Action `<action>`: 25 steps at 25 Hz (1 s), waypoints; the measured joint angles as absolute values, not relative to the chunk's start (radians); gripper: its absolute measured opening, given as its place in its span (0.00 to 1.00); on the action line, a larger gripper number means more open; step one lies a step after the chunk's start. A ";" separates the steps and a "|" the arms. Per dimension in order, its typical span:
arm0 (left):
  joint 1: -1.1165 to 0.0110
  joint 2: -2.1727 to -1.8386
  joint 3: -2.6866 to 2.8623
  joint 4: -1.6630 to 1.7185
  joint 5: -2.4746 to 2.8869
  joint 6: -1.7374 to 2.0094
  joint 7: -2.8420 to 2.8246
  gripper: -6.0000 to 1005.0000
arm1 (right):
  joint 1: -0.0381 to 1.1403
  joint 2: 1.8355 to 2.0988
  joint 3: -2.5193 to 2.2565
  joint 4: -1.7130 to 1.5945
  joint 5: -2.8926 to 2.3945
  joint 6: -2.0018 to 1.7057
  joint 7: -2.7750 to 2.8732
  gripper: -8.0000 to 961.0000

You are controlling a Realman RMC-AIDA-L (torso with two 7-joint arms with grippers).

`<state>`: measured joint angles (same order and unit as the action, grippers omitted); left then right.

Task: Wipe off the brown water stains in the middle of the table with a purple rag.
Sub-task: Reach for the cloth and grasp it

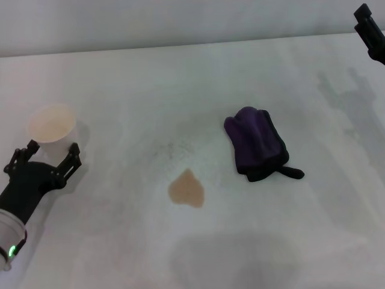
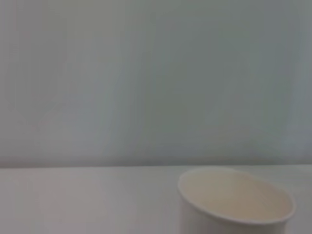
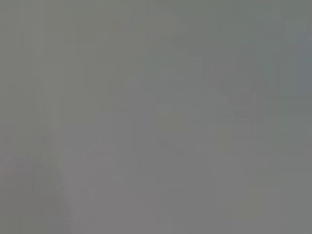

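Observation:
The brown water stain (image 1: 187, 189), a small heart-shaped tan blotch, lies in the middle of the white table (image 1: 180, 96). The purple rag (image 1: 257, 142), bunched with a black edge and short black tail, lies just right of the stain, apart from it. My left gripper (image 1: 51, 153) is open at the table's left, its fingers just in front of a white paper cup. My right gripper (image 1: 371, 31) shows only as a dark tip at the top right corner, high above the table and far from the rag. The right wrist view shows only blank grey.
A white paper cup (image 1: 53, 123) stands at the left, just beyond my left gripper; it also shows in the left wrist view (image 2: 236, 202). Faint grey speckles (image 1: 174, 147) lie behind the stain. A pale wall runs along the table's far edge.

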<state>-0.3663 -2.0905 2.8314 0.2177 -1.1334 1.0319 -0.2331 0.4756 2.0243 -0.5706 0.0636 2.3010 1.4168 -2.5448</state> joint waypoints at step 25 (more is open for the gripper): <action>-0.192 -2.084 2.832 0.248 -1.207 1.226 -0.344 0.89 | 0.543 2.012 -1.170 -0.456 1.981 0.843 -1.949 0.89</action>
